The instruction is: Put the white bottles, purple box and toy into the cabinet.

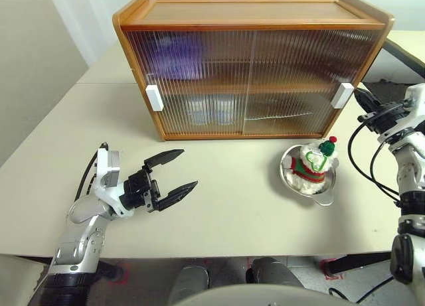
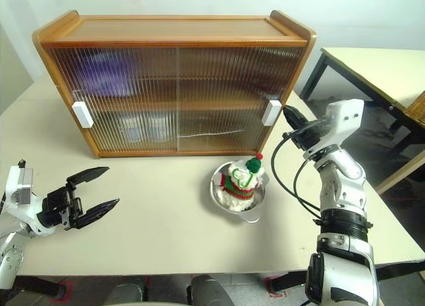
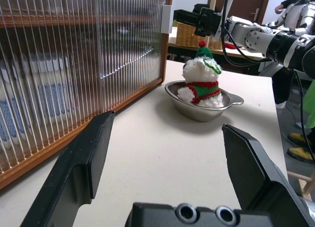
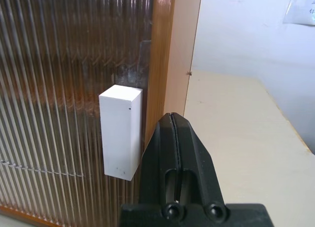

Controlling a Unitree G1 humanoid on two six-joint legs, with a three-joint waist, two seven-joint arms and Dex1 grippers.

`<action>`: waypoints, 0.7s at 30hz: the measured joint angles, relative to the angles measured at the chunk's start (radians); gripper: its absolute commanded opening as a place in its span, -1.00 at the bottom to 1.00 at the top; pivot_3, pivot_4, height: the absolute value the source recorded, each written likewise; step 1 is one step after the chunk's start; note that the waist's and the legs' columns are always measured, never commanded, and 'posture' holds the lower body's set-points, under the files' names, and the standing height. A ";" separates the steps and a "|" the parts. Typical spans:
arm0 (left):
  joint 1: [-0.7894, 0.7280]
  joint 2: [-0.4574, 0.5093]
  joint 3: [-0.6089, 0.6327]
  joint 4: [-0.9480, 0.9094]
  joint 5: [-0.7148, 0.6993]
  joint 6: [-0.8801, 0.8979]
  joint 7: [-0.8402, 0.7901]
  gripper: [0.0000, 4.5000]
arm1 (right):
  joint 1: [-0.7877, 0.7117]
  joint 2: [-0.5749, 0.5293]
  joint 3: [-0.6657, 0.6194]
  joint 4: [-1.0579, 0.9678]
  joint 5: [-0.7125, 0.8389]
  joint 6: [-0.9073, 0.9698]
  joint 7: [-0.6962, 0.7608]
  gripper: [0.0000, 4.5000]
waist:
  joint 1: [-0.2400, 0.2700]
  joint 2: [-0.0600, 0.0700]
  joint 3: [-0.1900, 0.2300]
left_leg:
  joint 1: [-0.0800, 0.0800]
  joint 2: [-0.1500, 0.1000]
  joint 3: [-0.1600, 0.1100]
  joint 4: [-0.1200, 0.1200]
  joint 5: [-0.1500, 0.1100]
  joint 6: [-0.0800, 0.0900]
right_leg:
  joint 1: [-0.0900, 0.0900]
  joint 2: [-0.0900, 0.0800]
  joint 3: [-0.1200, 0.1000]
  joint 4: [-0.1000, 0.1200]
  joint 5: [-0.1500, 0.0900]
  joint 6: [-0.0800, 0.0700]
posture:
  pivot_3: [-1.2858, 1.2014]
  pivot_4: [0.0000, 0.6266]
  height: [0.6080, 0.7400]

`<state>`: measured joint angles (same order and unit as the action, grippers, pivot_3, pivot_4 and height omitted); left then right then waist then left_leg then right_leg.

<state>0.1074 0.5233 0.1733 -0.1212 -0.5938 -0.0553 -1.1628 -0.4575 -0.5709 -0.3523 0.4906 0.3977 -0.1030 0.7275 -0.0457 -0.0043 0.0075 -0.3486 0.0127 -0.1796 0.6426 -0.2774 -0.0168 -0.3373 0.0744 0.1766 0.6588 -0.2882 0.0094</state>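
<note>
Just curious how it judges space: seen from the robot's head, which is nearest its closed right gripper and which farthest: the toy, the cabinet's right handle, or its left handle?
1. right handle, just beside the right gripper.
2. toy, below it in the steel bowl.
3. left handle, at the cabinet's far end.

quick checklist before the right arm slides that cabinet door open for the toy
1. Right hand shut, beside the right door's white handle: ok; contact cannot tell.
2. Both cabinet doors closed: not ok for loading yet.
3. Toy upright in the steel bowl in front of the cabinet, not grasped: ok.
4. Left hand open, empty, away from the doors: ok.
5. White bottles and purple box blurred behind the left door: seemingly stored, ok.
6. Free space behind the right door: cannot tell.
</note>
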 measured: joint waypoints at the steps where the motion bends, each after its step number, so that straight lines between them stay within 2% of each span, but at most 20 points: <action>1: 0.000 0.000 0.000 0.001 0.000 0.000 0.000 1.00 | 0.013 0.007 0.000 -0.022 -0.001 0.004 -0.010 -0.99 | -0.001 0.000 0.000 | 0.000 0.000 0.000 0.000 0.000 0.000 | 0.000 0.000 0.000 0.000 0.000 0.000 | 0.02 -1.00 1.00; 6: -0.001 0.000 0.000 0.002 0.000 0.000 0.000 1.00 | 0.062 0.034 0.019 -0.126 -0.014 0.030 -0.053 -0.99 | -0.004 0.001 0.000 | 0.001 0.000 -0.001 0.001 0.000 0.000 | 0.001 0.001 0.000 0.001 0.000 0.000 | 0.01 -1.00 1.00; 9: -0.003 0.000 0.000 0.007 0.000 0.000 -0.002 1.00 | 0.075 0.045 0.020 -0.160 -0.014 0.044 -0.074 -0.99 | -0.003 0.001 0.000 | 0.001 0.000 -0.001 0.002 0.000 0.000 | 0.001 0.000 0.000 0.000 -0.005 -0.007 | 0.01 -1.00 1.00; 21: -0.023 0.007 0.000 0.041 0.000 -0.002 -0.019 1.00 | 0.066 0.063 0.041 -0.167 -0.012 0.061 -0.053 -0.99 | -0.004 0.001 -0.001 | 0.001 0.000 -0.001 0.002 0.000 0.000 | 0.001 0.001 0.000 0.001 -0.001 -0.002 | 0.01 -1.00 1.00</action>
<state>0.0845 0.5307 0.1734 -0.0804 -0.5939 -0.0574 -1.1815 -0.3915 -0.5076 -0.3109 0.3232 0.3854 -0.0421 0.6748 -0.0494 -0.0033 0.0068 -0.3479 0.0128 -0.1804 0.6443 -0.2771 -0.0163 -0.3365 0.0750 0.1764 0.6601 -0.2897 0.0073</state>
